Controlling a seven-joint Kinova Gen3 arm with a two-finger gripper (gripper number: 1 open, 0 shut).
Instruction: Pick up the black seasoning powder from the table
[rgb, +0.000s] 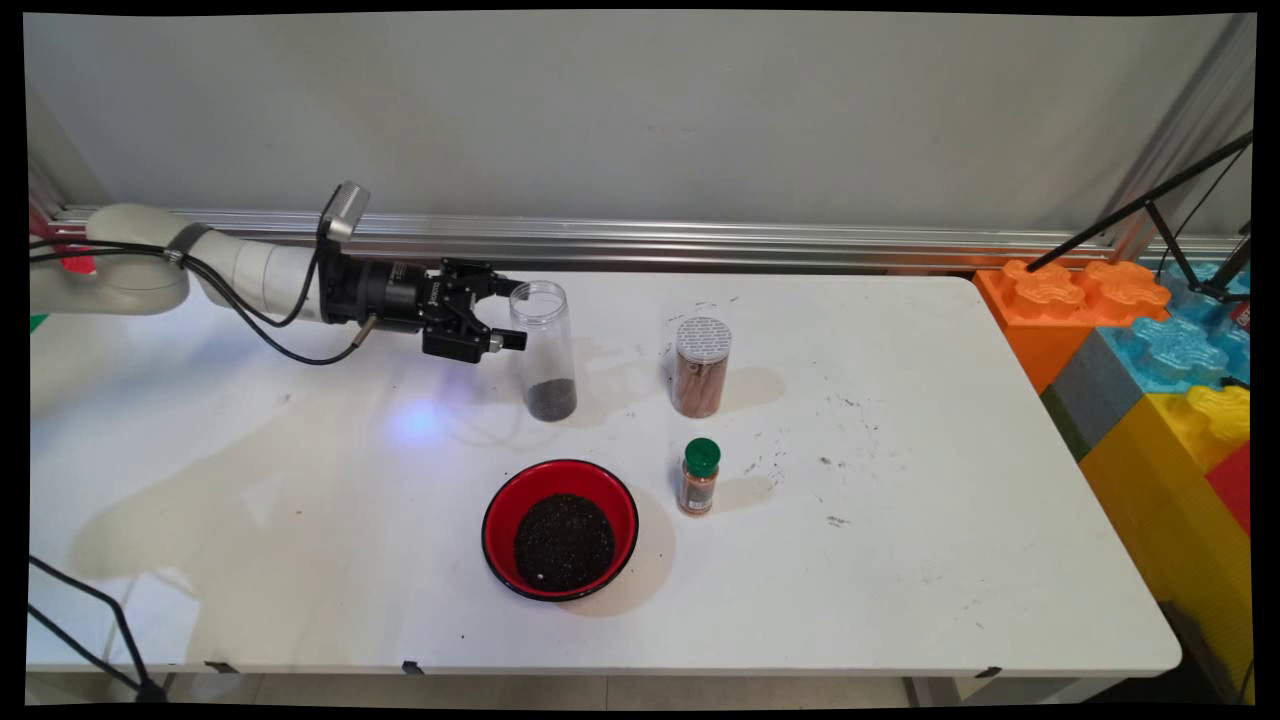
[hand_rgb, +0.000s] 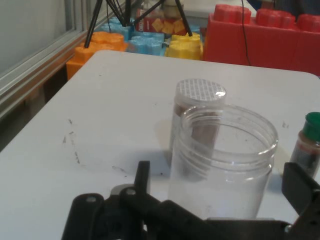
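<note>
Nearest the camera, a red bowl (rgb: 560, 528) sat on the white table (rgb: 900, 560), holding a heap of dark grains. Just right of it stood a small green-capped bottle (rgb: 698, 477), and beyond that a taller jar (rgb: 700, 367) with a foil seal, full of brown sticks. Left of the sealed jar stood a clear open jar (rgb: 544, 350) with only a shallow layer of dark grains at its bottom. The gripper (rgb: 507, 313) lay level beside that jar's upper part, fingers (hand_rgb: 299, 187) spread wide on either side, not clamping it. The jar stood upright on the table.
</note>
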